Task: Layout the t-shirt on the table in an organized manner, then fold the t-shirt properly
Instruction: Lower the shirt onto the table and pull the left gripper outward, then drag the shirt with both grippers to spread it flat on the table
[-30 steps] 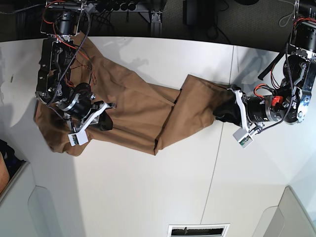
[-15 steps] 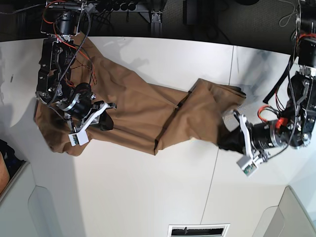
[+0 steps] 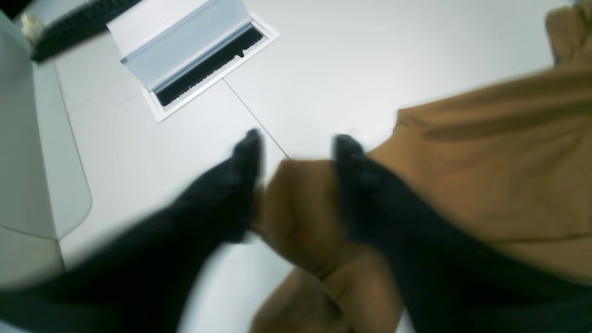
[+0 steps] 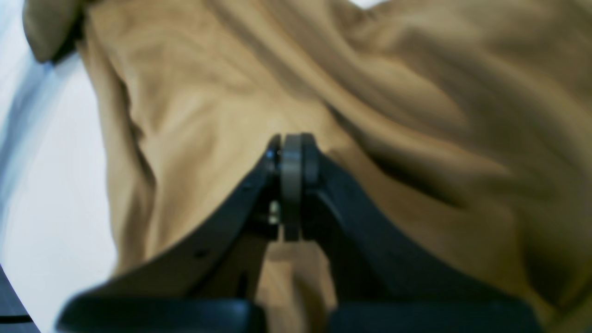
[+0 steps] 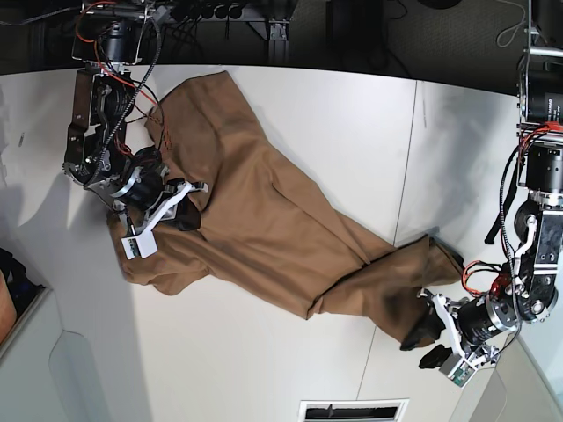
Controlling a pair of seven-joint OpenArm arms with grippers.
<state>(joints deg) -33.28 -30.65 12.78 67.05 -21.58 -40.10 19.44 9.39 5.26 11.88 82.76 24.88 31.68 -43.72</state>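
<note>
My left jaws [image 3: 296,152] stand apart in the left wrist view, blurred by motion, with a bunch of the shirt [image 3: 485,162] sitting between the two dark fingers [image 3: 245,157]. I cannot tell from this view whether they actually pinch the cloth or just straddle it. The rest of the shirt spreads to the right over the white counter [image 3: 360,60]. A thin seam [image 3: 256,118] in the counter runs up toward a white slotted panel [image 3: 194,60] at the top left.

In the right wrist view, my right jaws [image 4: 291,152] are clenched tight, pads pressed together, with the shirt [image 4: 393,115] wrinkled all around and under them. I read that as an empty grip above the cloth. Bare counter [image 4: 41,194] shows along the left side.

From the base view, the shirt [image 5: 264,229] lies stretched in a long diagonal band across the counter [image 5: 334,114], from upper left to lower right. The right jaws [image 5: 180,211] sit above its upper-left part, and the left jaws [image 5: 431,343] are at its lower-right end, near the counter's front edge.
</note>
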